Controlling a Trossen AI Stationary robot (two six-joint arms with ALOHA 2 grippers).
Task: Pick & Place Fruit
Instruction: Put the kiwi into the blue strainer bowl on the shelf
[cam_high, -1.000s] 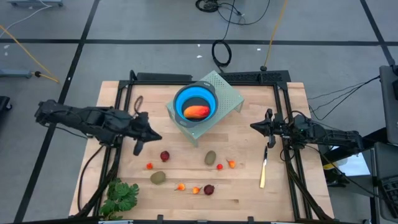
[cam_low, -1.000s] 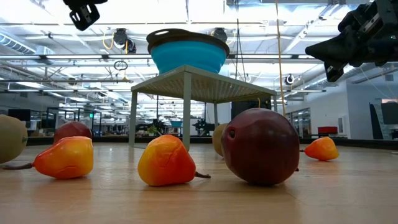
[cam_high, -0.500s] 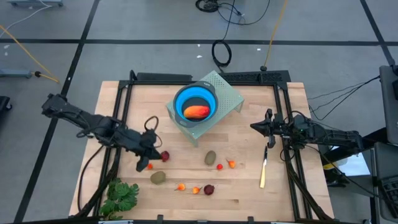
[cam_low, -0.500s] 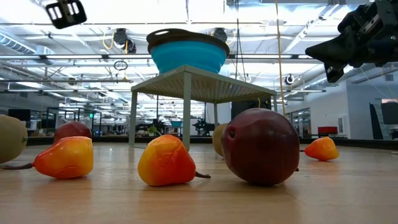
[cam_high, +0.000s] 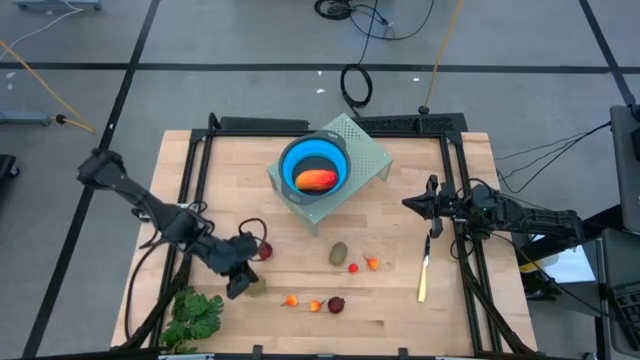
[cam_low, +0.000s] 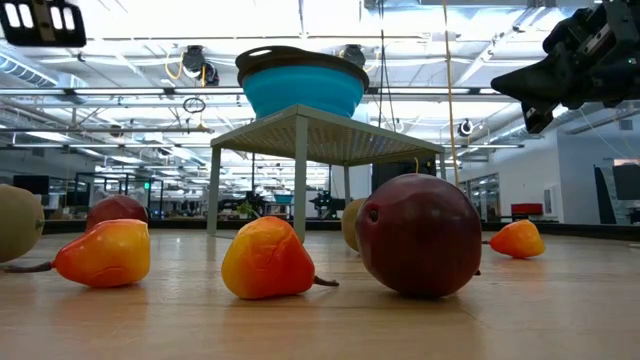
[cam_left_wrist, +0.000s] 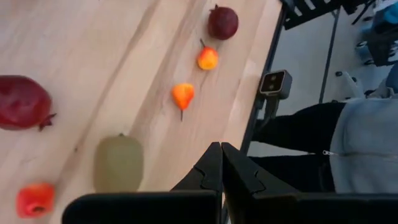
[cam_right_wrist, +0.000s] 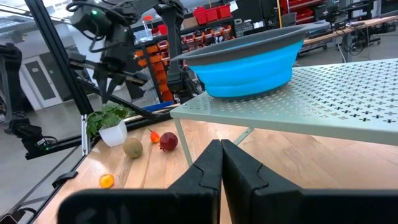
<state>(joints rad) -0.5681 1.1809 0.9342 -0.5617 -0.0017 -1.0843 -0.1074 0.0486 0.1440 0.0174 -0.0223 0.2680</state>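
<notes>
Small toy fruit lies on the wooden table (cam_high: 400, 310): two dark red balls (cam_high: 263, 250) (cam_high: 336, 304), a brown-green oval (cam_high: 339, 253), and tiny orange and red pieces (cam_high: 372, 264). A second brown-green oval (cam_left_wrist: 118, 163) lies beside my left gripper (cam_high: 240, 288). That gripper hangs shut above the table, slanting down, and holds nothing. The long orange-red fruit (cam_high: 317, 180) lies in the blue bowl (cam_high: 300, 158). The bowl stands on a perforated stand (cam_high: 365, 155). My right gripper (cam_high: 408, 203) waits shut at the table's right, pointing level toward the stand.
A green leafy bunch (cam_high: 195, 315) lies at the near left corner. A yellow-handled knife (cam_high: 424, 270) lies below the right gripper. Black rails (cam_high: 195, 170) run along the table's sides. In the left wrist view a person's clothing (cam_left_wrist: 367, 143) shows beyond the table's edge.
My left gripper has swung from the table's left middle toward the near edge and sunk somewhat. It has rolled about its own line and tipped to point more downward. It has stayed shut. No fruit has moved.
</notes>
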